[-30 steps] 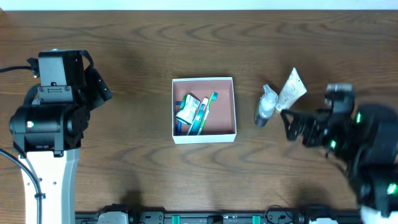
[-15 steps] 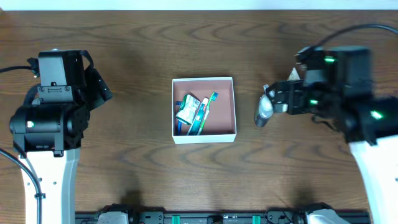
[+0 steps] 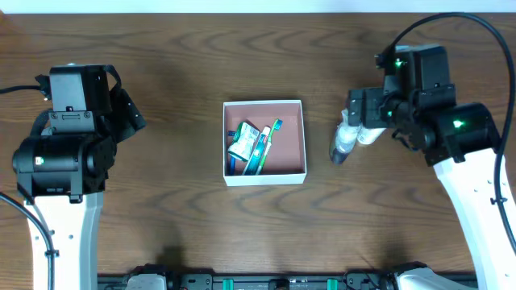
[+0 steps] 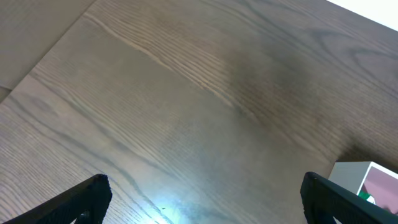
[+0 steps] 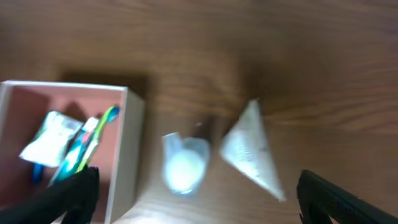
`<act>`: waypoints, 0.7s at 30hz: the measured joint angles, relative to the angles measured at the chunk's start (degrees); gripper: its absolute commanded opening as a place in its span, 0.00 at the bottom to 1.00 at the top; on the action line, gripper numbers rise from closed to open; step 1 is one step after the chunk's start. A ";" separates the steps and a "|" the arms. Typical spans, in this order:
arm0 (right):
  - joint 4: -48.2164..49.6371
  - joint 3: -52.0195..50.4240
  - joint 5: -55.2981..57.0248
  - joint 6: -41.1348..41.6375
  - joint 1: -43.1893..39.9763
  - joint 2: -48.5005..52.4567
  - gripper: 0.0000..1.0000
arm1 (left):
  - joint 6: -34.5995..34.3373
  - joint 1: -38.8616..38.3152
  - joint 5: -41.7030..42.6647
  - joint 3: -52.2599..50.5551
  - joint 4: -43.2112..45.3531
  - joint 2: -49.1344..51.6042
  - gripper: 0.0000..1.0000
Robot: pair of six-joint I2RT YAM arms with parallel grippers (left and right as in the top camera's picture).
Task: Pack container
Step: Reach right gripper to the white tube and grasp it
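Right arm swings in over bottle [image 5: 184,163] and tube [image 5: 252,152] beside container [image 5: 135,149]; right pincer [image 5: 200,194] wide, empty. Pickup looks imminent. Left pincer [image 4: 205,199] wide, unmoved.

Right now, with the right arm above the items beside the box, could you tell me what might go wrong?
The right claw hangs open over both the clear bottle and the white tube, which sit close together; closing could catch both or knock one away.
The container already holds toothbrushes and a packet on its left side, so a bottle dropped there might rest on them, not flat.
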 measured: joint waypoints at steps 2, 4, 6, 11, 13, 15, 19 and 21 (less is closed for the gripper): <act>0.02 0.07 0.76 -0.35 -1.57 0.85 0.96 | 0.00 0.00 0.00 0.00 0.00 0.02 0.98; 0.07 0.09 1.38 -0.63 -3.50 2.54 0.89 | 0.00 0.00 0.00 0.00 0.00 0.00 0.98; -0.02 0.09 1.53 -0.79 -5.01 4.66 0.85 | 0.00 0.00 0.00 0.00 0.00 0.02 0.98; -1.99 0.09 -0.31 -1.25 -6.40 9.62 0.56 | 0.00 0.00 0.00 0.00 0.00 0.02 0.98; -2.84 0.09 -1.40 -1.36 -6.40 11.08 0.47 | 0.00 0.00 -0.02 0.00 0.00 0.02 0.98; -3.43 0.09 -2.12 -1.46 -6.40 11.98 0.40 | 0.00 0.00 0.00 0.00 0.00 0.02 0.98; -4.24 0.09 -2.34 -0.81 -6.40 12.31 0.09 | 0.00 0.00 0.00 0.00 0.00 0.02 0.98; -4.81 0.09 -1.60 0.39 -6.40 12.31 0.01 | 0.00 0.00 -0.02 0.00 0.00 0.02 0.98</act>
